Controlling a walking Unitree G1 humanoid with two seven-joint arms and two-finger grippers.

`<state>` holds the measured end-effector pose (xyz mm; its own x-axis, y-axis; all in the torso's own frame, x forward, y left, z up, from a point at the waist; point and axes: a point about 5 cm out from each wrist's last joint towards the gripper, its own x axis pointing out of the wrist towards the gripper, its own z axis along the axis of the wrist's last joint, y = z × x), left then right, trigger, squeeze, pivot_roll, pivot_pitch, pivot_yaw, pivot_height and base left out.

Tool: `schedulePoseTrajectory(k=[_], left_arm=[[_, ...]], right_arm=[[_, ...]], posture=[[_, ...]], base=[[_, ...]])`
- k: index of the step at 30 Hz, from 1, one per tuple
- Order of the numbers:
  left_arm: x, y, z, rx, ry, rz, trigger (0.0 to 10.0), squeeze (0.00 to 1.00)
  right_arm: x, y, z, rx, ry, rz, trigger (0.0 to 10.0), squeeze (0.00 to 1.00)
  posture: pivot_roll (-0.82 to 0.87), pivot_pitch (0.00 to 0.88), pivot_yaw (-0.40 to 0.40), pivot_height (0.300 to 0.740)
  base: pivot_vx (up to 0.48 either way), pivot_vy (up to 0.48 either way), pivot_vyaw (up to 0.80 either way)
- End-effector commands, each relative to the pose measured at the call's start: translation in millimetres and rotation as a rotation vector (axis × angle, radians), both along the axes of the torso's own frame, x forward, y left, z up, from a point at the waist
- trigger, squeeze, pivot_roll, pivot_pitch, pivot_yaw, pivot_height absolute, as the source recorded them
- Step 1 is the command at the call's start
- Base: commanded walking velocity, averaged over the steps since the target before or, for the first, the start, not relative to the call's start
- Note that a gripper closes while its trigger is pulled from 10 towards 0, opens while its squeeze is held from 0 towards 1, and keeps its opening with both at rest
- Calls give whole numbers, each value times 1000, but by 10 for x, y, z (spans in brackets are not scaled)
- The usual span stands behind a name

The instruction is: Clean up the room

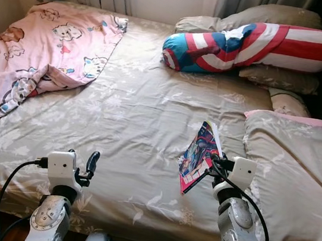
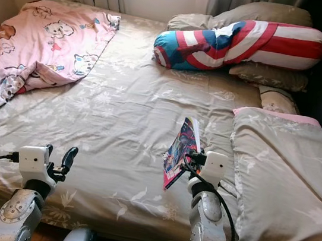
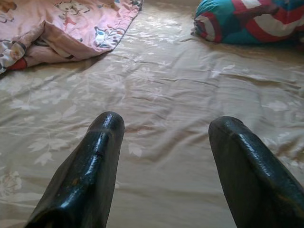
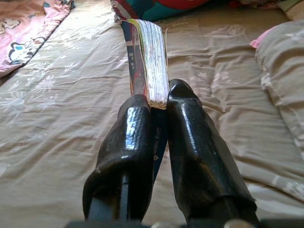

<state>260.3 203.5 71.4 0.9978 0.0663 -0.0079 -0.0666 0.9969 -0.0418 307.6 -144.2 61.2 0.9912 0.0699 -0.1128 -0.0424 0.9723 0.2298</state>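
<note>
1. Bed (image 1: pixel 150 113): we look down on a bed with a beige leaf-patterned sheet that spreads across most of what we see.
2. Book (image 1: pixel 197 155): a colourful paperback, held tilted above the sheet near the right-hand side of the bed. In the right wrist view we see its page edges and spine between the two black fingers.
3. Right gripper (image 4: pixel 158 102): we find its jaws clamped on the lower edge of the book, one finger on each cover.
4. Left gripper (image 3: pixel 166 137): its jaws stand apart with nothing between them, low over the sheet near the front edge of the bed, well apart from the book.
5. Pink blanket (image 1: pixel 31 60): printed with cartoon animals, bunched on the left side of the bed.
6. Striped cushion (image 1: pixel 249 46): red, white and blue, lying at the head of the bed on grey pillows (image 1: pixel 278 77).
7. Beige duvet (image 1: pixel 292 169): pink-edged, on the right side, just beside the book.
</note>
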Motion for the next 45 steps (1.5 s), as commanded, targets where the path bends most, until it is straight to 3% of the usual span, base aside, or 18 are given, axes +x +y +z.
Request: schedulePoseTrajectory(k=[1, 10, 14, 15, 19, 22, 26, 34, 45], left_arm=[[-11, 3, 8, -5, 4, 2, 10000, 0], [-42, 24, 20, 0, 5, -2, 10000, 0], [-88, 57, 37, 8, 3, -4, 10000, 0], [-120, 80, 47, 19, 8, -5, 10000, 0], [-191, 128, 56, 35, 23, -9, 10000, 0], [-261, 165, 65, 53, 41, -20, 10000, 0], [-314, 177, 72, 61, 55, -26, 10000, 0], [-429, 179, 139, 75, 81, -46, 10000, 0], [-618, 179, 171, 93, 132, -68, 10000, 0]], right_arm=[[18, -2, 64, 7, -39, 0, 10000, 0], [92, -40, 71, 61, -33, -26, 10000, 0], [179, -83, 92, 194, -20, -80, 10000, 0], [248, -118, 118, 282, -14, -106, 10000, 0], [333, -161, 149, 363, -12, -121, 10000, 0], [397, -249, 126, 494, 12, -135, 10000, 0], [392, -315, 52, 581, 51, -160, 10000, 0], [326, -634, -85, 672, 133, -362, 10000, 0], [100, -839, -335, 683, 229, -510, 10000, 0]], posture=[[15, 114, -25, 658], [29, 133, -14, 658], [54, 153, 1, 658], [61, 162, 8, 658], [79, 185, 29, 658], [96, 203, 47, 658], [121, 217, 66, 658], [170, 241, 101, 658], [197, 296, 131, 658]], base=[[255, 0, 0], [0, 0, 0], [0, 0, 0], [0, 0, 0], [0, 0, 0], [0, 0, 0], [0, 0, 0], [0, 0, 0], [0, 0, 0]])
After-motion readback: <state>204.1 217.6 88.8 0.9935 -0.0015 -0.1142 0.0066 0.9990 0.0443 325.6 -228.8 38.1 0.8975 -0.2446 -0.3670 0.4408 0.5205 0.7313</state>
